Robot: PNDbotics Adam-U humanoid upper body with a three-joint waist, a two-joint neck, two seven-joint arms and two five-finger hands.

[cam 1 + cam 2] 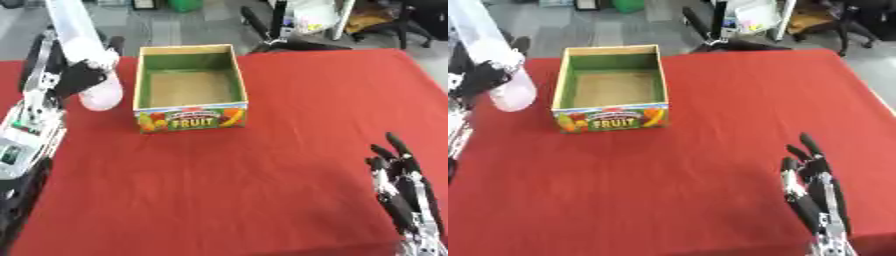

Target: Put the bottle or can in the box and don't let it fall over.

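Clearly, in the left eye view, the job was only part done: my left hand (74, 75) was curled round a white bottle (87, 55), holding it tilted in the air just left of the box (190, 116), whose floor showed bare. The bottle's pale rounded end hung low beside the box's near left corner, the rest leaning up and away. What remained, as I judged it, was to carry it over the left wall, bring it upright and set it down without tipping. That wall stood directly in the way.

In the right eye view my right hand (815, 200) rested idle at the lower right corner, fingers straight and pointing up, holding nothing, well apart from the box. The red table (710, 150) lay bare between, and chairs (719, 42) stood beyond its far edge.
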